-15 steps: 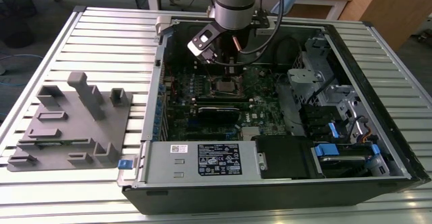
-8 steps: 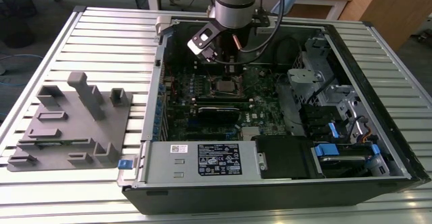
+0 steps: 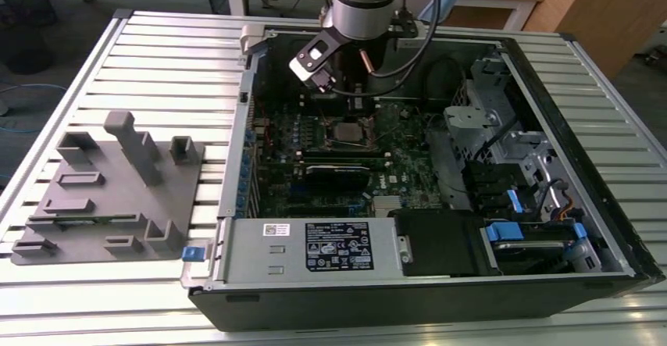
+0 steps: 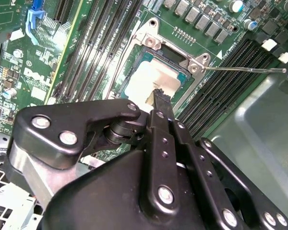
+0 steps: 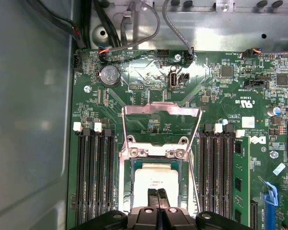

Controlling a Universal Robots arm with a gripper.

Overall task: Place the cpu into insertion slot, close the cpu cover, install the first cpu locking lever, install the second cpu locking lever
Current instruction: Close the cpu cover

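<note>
your hand (image 5: 158, 194): fingertips closed together, tips at the top face of the cpu (image 5: 149, 177); cpu: lying flat inside the insertion slot (image 5: 126, 184) on the green motherboard (image 5: 134, 72); cpu cover (image 5: 161, 109): swung open, beyond the slot; one locking lever (image 4: 249, 70): raised free; computer case (image 3: 417, 303): on your bench (image 3: 156, 65)

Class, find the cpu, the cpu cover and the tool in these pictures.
cpu (image 5: 156, 175): first wrist view, on its silvery top.
cpu cover (image 5: 161, 109): first wrist view, on the open frame's end bar.
tool (image 5: 158, 193): first wrist view, midway between its fingertips.
</note>
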